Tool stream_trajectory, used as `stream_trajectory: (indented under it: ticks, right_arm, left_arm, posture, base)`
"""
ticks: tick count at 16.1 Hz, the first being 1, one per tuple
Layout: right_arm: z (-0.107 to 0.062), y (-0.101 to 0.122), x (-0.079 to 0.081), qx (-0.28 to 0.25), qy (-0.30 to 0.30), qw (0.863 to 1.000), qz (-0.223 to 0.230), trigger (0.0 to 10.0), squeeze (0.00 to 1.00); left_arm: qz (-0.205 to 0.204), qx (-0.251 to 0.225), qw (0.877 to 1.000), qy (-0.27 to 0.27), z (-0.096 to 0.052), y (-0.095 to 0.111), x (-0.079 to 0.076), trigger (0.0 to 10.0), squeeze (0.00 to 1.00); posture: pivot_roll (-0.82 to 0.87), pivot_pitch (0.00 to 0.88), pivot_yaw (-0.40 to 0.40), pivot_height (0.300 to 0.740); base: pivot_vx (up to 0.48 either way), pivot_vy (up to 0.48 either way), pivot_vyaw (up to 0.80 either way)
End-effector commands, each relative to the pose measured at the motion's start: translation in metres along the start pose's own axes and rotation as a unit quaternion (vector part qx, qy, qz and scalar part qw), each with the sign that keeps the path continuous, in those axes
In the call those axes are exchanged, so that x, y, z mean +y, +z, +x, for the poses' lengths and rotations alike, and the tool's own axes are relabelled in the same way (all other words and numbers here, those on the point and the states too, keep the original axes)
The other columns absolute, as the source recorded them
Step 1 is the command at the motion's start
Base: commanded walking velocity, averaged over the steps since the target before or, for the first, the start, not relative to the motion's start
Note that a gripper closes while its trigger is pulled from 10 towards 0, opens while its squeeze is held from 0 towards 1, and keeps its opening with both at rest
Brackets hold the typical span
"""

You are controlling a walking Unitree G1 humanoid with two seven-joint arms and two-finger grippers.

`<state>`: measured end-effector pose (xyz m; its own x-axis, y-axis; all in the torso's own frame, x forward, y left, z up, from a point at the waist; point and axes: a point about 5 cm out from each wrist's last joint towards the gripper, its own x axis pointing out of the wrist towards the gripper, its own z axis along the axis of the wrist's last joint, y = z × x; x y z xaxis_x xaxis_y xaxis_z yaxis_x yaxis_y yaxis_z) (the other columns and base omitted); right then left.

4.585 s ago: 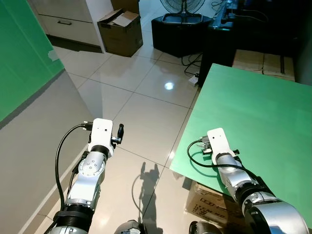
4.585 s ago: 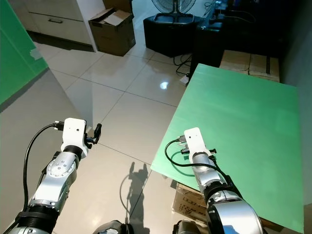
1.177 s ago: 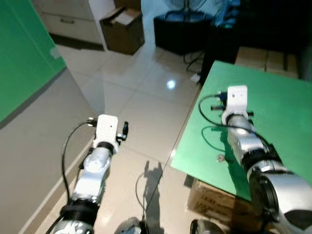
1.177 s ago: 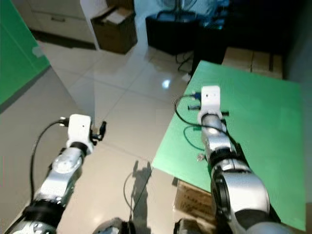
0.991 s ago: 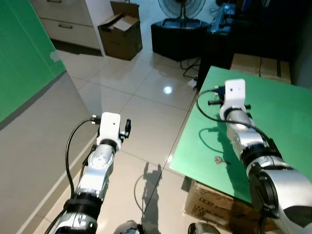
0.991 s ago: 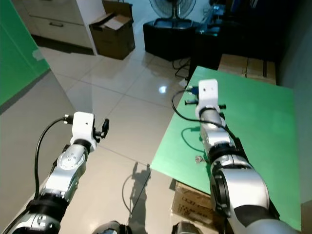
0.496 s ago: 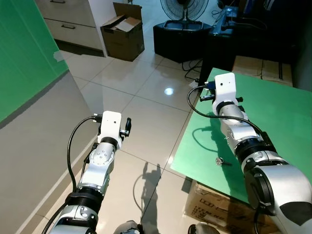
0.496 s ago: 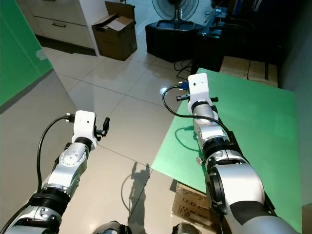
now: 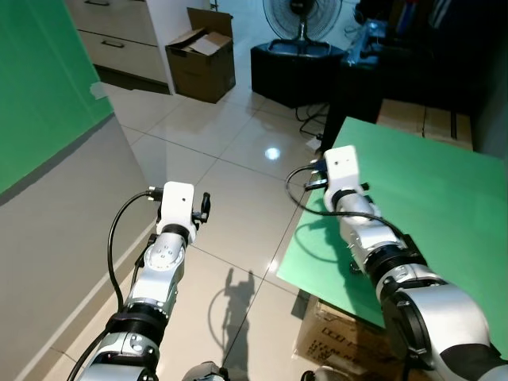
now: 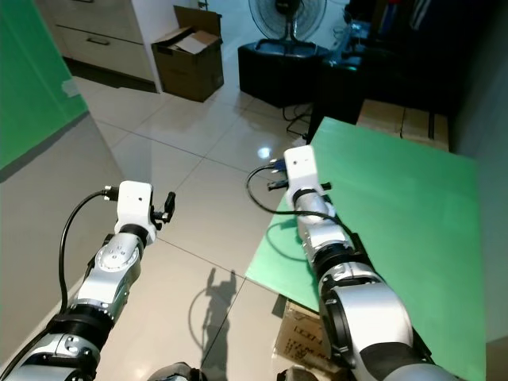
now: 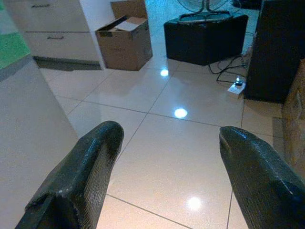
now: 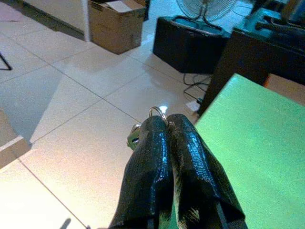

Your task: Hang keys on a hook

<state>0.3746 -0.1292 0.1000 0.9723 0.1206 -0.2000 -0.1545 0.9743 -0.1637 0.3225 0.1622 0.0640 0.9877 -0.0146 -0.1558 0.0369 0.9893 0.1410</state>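
The right gripper (image 12: 164, 125) has its two black fingers (image 12: 147, 162) pressed together, and the keys (image 12: 136, 134) are pinched between the tips: a silver ring (image 12: 158, 111) pokes up just past the fingertips, and a small metal piece hangs to one side of them. In the head views that arm reaches forward over the near corner of the green table (image 9: 444, 206), its white wrist block at the table's edge, with a black cable (image 9: 305, 202) looping off it. The left gripper (image 11: 164, 157) is held out over the tiled floor (image 9: 230, 167) with its fingers spread wide and nothing between them. Farther off stand an open cardboard box (image 9: 202, 54), a low black cabinet (image 9: 298, 67) with a fan (image 9: 302, 20) on it, and a green panel (image 9: 36, 87) on the left wall.
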Motion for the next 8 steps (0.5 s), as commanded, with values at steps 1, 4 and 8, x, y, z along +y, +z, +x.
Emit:
stream_trajectory:
  ticks: [1,4,8]
  right_arm:
    - [0.0004,0.0008,0.0051,0.0,0.013,1.0,0.004,0.0,0.0]
    - [0.0005,0.0007,0.0113,0.002,0.025,1.0,0.009,0.0,0.0]
    - [-0.0007,-0.0032,0.0134,0.007,0.031,0.999,0.015,0.0,0.0]
  left_arm:
    - [-0.012,-0.008,1.0,0.012,-0.0021,0.0016,0.0048,10.0,0.0]
    - [-0.058,-0.008,0.998,0.002,-0.0018,0.0022,0.0026,10.0,0.0]
    - [-0.048,-0.007,0.999,0.016,-0.0006,0.0031,0.0062,10.0,0.0]
  posture:
    - [0.02,0.003,0.015,0.74]
    - [0.02,0.001,0.013,0.74]
    - [0.02,0.0,0.013,0.74]
  base:
    - [0.0,0.0,0.0]
    - [0.0,0.0,0.0]
    - [0.0,0.0,0.0]
